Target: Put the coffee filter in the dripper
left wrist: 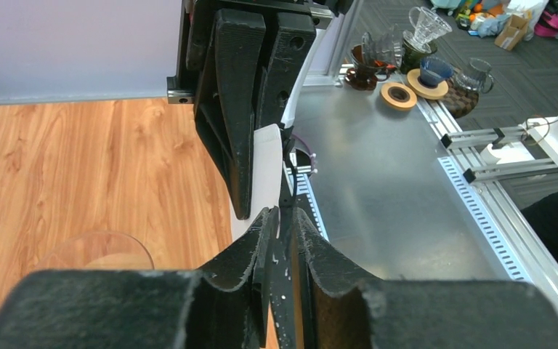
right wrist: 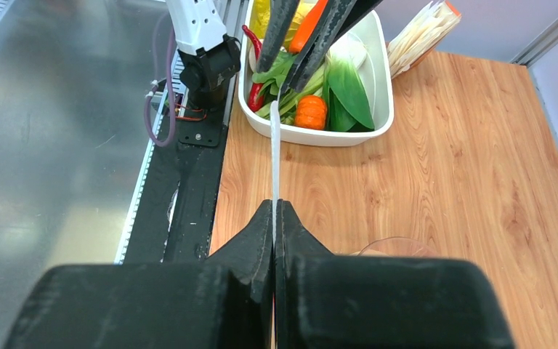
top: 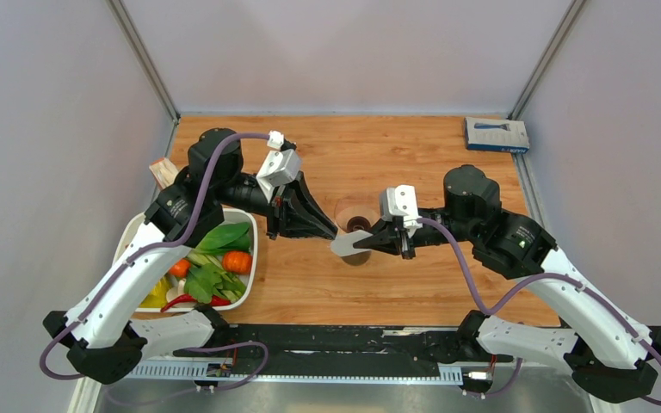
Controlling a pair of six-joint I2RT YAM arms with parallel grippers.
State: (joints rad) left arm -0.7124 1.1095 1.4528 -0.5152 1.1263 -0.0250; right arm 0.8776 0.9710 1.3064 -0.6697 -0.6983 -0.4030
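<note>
The coffee filter (top: 344, 247) is a flat white sheet held on edge well above the table, beside the dripper (top: 360, 222), a clear cone on a tan ring. My right gripper (top: 370, 243) is shut on the filter's near edge; in the right wrist view (right wrist: 275, 207) the filter (right wrist: 275, 145) runs edge-on away from the tips. My left gripper (top: 331, 232) meets the filter's far edge, jaws still slightly open, closing on it (left wrist: 285, 214). The filter (left wrist: 265, 160) shows between the two grippers. The dripper's rim shows low in both wrist views (left wrist: 94, 251) (right wrist: 399, 246).
A white tray (top: 250, 258) of vegetables stands at the left (right wrist: 381, 109). A pack of pale paper sheets (top: 163, 172) lies behind it. A blue box (top: 497, 135) sits at the back right corner. The black base rail (top: 344, 340) runs along the near edge.
</note>
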